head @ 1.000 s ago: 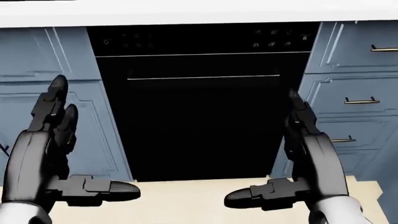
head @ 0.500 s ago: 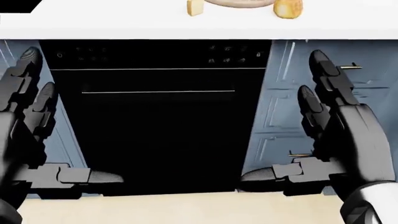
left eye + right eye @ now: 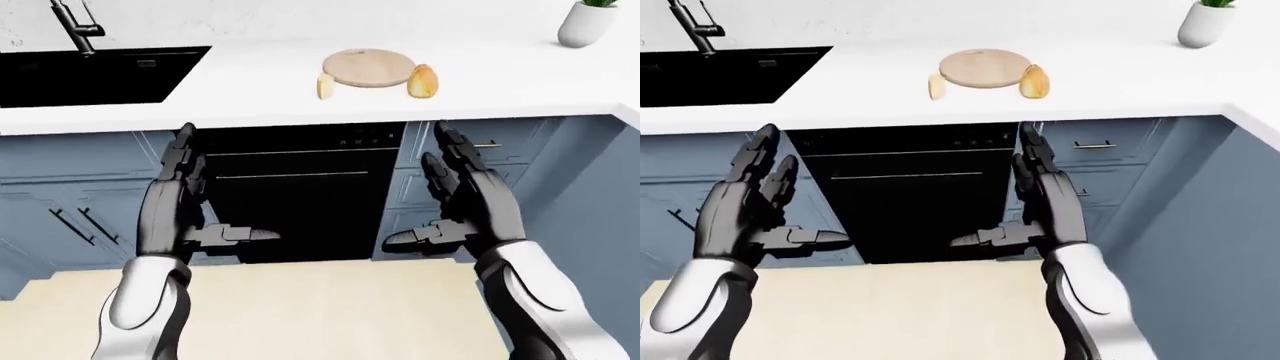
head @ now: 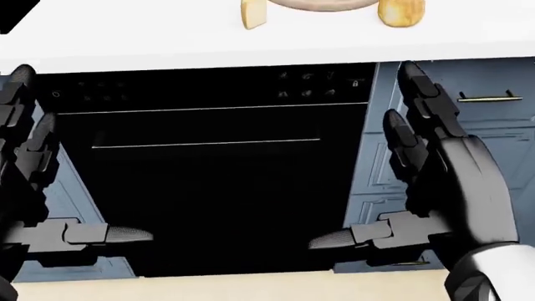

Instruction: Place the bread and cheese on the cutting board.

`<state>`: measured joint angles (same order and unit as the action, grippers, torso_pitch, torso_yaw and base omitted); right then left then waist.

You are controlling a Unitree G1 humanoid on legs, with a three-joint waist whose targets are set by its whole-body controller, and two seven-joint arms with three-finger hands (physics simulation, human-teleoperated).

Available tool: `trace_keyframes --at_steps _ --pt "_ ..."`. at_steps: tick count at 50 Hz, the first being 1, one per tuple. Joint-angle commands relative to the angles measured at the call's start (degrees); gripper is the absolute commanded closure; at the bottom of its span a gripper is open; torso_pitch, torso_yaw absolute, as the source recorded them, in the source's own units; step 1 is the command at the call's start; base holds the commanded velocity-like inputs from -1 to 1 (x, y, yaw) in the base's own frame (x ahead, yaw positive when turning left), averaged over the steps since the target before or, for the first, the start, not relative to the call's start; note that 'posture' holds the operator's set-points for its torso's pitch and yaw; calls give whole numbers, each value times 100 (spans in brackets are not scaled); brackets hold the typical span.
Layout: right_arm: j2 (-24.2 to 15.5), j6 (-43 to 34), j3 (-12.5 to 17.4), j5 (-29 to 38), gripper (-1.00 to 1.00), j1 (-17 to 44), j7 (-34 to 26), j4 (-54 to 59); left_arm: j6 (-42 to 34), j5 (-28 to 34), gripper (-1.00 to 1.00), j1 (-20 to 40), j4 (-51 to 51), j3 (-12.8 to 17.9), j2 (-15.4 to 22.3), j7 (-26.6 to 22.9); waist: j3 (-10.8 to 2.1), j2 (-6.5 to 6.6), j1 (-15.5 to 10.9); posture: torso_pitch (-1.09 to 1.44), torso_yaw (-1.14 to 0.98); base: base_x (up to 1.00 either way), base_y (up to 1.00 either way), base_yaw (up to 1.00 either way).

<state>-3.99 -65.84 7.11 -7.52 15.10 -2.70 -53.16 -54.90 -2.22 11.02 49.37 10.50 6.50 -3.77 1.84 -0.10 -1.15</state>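
Note:
A round pale wooden cutting board (image 3: 366, 68) lies on the white counter (image 3: 260, 97). A small cheese wedge (image 3: 325, 85) stands just off its left edge. A golden bread loaf (image 3: 423, 81) stands at its right edge. Both also show at the top of the head view, cheese (image 4: 253, 15) and bread (image 4: 401, 12). My left hand (image 3: 200, 217) and right hand (image 3: 440, 217) are open and empty, held up below the counter's edge over the black oven (image 3: 290, 195), well short of the food.
A black sink (image 3: 95, 75) with a dark faucet (image 3: 75, 26) is set in the counter at left. A white plant pot (image 3: 586, 22) stands at top right. Blue cabinets (image 3: 70, 195) flank the oven. Pale wood floor (image 3: 300, 307) lies below.
The camera has tilted up and shifted: the cheese and bread have come into the head view. Both open hands have risen in the picture, still empty.

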Motion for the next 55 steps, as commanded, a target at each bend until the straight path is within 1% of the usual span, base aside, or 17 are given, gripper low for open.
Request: trace_keyframes --at_steps 1,4,7,10,14,18,21,23,26,30,37,38,46,47,48,49,55 --pt "-15 167 99 -136 -100 124 67 -215 211 -20 -100 128 265 -19 31 10 -102 157 22 0 0 0 0 0" --pt "9 120 240 -376 -100 145 116 -216 179 -35 -100 140 290 -5 36 17 -204 213 90 0 0 1 -4 0" --pt "-46 116 247 -498 -100 164 232 -241 234 -40 -100 112 265 1 34 12 -95 376 74 0 0 4 -46 0" --pt "-71 182 241 -561 -100 149 300 -210 240 -44 -100 98 267 1 33 12 -131 367 85 0 0 0 -43 0" --pt "-94 482 237 -680 -100 20 290 -230 253 -46 -100 82 270 3 34 9 -106 -462 -58 0 0 0 -6 0" --pt "-231 532 7 -483 -100 9 531 -209 285 -45 -100 57 260 3 30 1 -48 -48 6 0 0 0 0 0" --pt "-59 391 281 -766 -100 116 450 -219 293 -49 -100 47 265 14 28 -3 -93 198 39 0 0 0 0 0" --pt "-36 205 455 -1016 -100 240 533 -264 293 -62 -100 49 265 39 30 -8 -214 123 82 0 0 2 -5 0" --pt "-65 194 456 -1186 -100 245 666 -277 338 -49 -100 19 244 9 20 1 -23 269 76 0 0 18 -28 0" --pt "-131 198 436 -1323 -100 253 781 -288 327 -57 -100 25 248 29 22 -4 -90 333 5 0 0 30 -45 0" --pt "-221 282 330 -1386 -100 206 879 -281 407 -66 -100 -4 197 38 18 -11 -46 -156 -167 0 0 35 -44 0" --pt "-237 322 283 -1362 -100 176 885 -297 394 -71 -100 -1 209 41 20 -10 -86 -616 -196 0 0 4 0 0" --pt "-259 398 148 -1132 -100 98 749 -353 406 -89 -100 -7 217 47 23 -2 56 -229 -43 0 0 0 0 0" --pt "-264 434 131 -1100 -100 74 719 -359 409 -86 -100 -8 212 43 23 1 -71 -216 -6 0 0 27 0 0" --pt "-269 476 98 -1051 -100 49 696 -355 417 -85 -100 -8 202 40 21 2 44 -163 35 0 0 46 1 0" --pt "-269 498 73 -1003 -100 36 675 -345 425 -83 -100 -12 194 32 19 4 135 -145 47 0 0 47 6 0" --pt "-256 622 -72 -715 -100 -70 473 -333 322 -104 -100 50 263 77 38 10 -17 -169 93 0 0 50 11 0"
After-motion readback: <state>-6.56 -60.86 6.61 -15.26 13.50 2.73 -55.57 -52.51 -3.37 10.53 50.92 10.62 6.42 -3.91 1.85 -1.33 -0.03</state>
